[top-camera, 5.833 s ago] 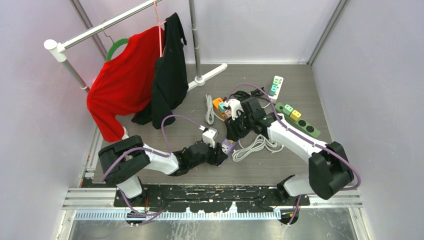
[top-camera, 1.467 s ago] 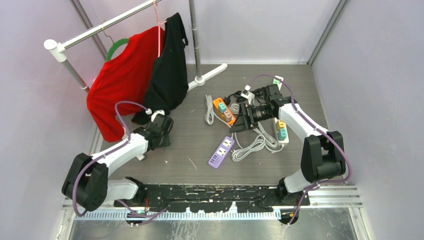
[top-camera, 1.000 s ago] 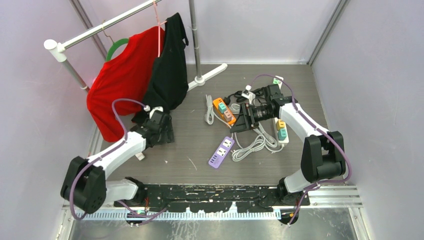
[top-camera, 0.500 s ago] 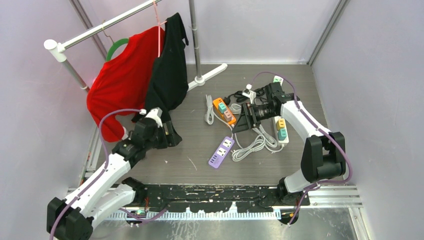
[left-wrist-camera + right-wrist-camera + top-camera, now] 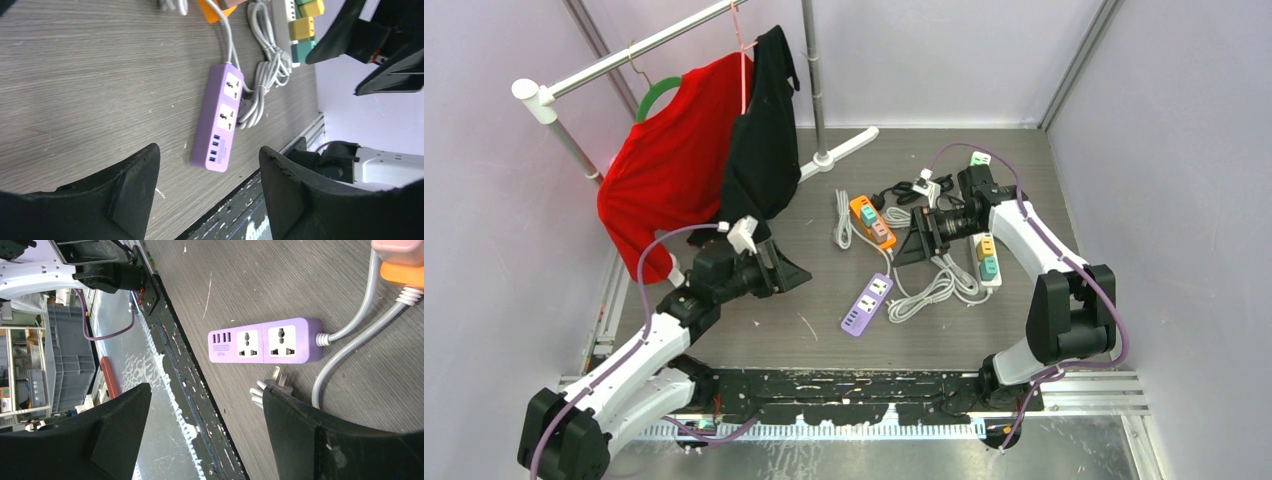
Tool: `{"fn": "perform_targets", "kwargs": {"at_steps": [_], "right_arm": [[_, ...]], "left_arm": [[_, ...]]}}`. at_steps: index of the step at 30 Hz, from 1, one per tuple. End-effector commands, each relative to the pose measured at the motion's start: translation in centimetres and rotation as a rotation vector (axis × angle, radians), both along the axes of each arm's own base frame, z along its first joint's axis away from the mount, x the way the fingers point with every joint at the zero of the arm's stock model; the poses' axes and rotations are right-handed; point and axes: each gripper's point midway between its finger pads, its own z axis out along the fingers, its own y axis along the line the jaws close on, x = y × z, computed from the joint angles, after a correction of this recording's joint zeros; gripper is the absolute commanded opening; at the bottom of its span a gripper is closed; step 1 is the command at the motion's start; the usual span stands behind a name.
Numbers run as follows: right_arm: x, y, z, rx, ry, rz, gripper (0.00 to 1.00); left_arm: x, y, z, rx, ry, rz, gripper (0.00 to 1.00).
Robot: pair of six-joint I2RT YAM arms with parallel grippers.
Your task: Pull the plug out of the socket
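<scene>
A purple power strip (image 5: 867,303) lies flat near the table's front middle; both of its sockets (image 5: 264,346) show empty. Just beside it a loose white plug (image 5: 278,382) rests with bare prongs on its coiled white cable (image 5: 936,288). An orange strip (image 5: 862,212) farther back carries a teal and a pink plug (image 5: 881,230). My left gripper (image 5: 792,270) hovers open left of the purple strip (image 5: 220,120), holding nothing. To the strip's back right my right gripper (image 5: 907,245) hangs open and empty, above the cables.
A white strip (image 5: 987,258) with yellow and teal blocks lies on the right. A black cable (image 5: 906,189) tangles behind the orange strip. A clothes rack (image 5: 624,55) with a red shirt (image 5: 669,165) and black garment (image 5: 759,145) fills the back left.
My left arm has swung from the table's middle toward the left, its open gripper now facing the purple strip. The right gripper drifted slightly back. Both grippers opened wider.
</scene>
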Motion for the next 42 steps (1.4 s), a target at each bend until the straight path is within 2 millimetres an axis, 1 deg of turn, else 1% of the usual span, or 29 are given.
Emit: {"fn": "perform_targets", "kwargs": {"at_steps": [1, 7, 12, 18, 20, 22, 23, 24, 27, 29, 32, 34, 35, 37, 39, 42], "right_arm": [[0.5, -0.1, 1.9, 0.015, -0.081, 0.006, 0.87], [0.3, 0.0, 2.0, 0.023, -0.079, 0.019, 0.87], [-0.7, 0.1, 2.8, 0.058, -0.111, 0.073, 0.87], [-2.3, 0.0, 3.4, 0.103, -0.199, 0.159, 0.88], [-2.9, -0.1, 3.2, 0.115, -0.260, 0.203, 0.89], [-3.7, -0.3, 2.7, 0.126, -0.357, 0.278, 0.94], [-4.3, -0.4, 2.5, 0.138, -0.407, 0.325, 0.99], [-4.9, -0.5, 2.3, 0.154, -0.477, 0.383, 1.00], [-7.5, -1.2, 1.9, 0.212, -0.682, 0.600, 1.00], [-8.0, -1.3, 1.8, 0.247, -0.764, 0.706, 1.00], [-7.6, -0.7, 1.3, 0.241, -0.801, 0.842, 1.00], [-7.1, 0.3, 0.1, 0.187, -0.827, 0.937, 1.00], [-6.7, 1.0, -0.7, 0.141, -0.843, 0.970, 1.00], [-5.1, 2.0, -3.0, -0.028, -0.897, 1.021, 1.00], [-3.9, 3.0, -4.8, -0.178, -0.959, 1.087, 1.00], [-3.1, 4.1, -6.6, -0.279, -0.957, 1.154, 1.00]], "left_arm": [[0.2, -1.8, 3.1, -0.130, -0.091, -0.062, 0.72], [-0.7, -3.1, 3.6, -0.138, -0.148, -0.105, 0.72], [-1.3, -4.3, 3.6, -0.119, -0.185, -0.141, 0.72], [-1.5, -4.5, 3.2, -0.104, -0.195, -0.156, 0.72], [-1.7, -4.3, 2.9, -0.099, -0.190, -0.155, 0.72], [-1.9, -4.1, 2.6, -0.089, -0.190, -0.151, 0.72], [-1.9, -3.9, 2.6, -0.082, -0.195, -0.148, 0.72], [-1.9, -3.7, 2.9, -0.075, -0.206, -0.144, 0.73], [-2.0, -2.9, 3.0, -0.040, -0.230, -0.128, 0.73], [-2.2, -2.3, 3.0, -0.020, -0.243, -0.116, 0.74], [-2.3, -1.5, 3.0, 0.004, -0.265, -0.095, 0.74], [-2.3, -0.9, 3.0, 0.027, -0.276, -0.080, 0.74], [-2.3, -0.7, 3.1, 0.037, -0.283, -0.074, 0.74], [-2.5, -0.1, 3.3, 0.063, -0.292, -0.068, 0.74], [-2.6, 0.5, 3.4, 0.094, -0.301, -0.060, 0.75], [-2.8, 1.3, 3.4, 0.130, -0.307, -0.048, 0.75]]}}
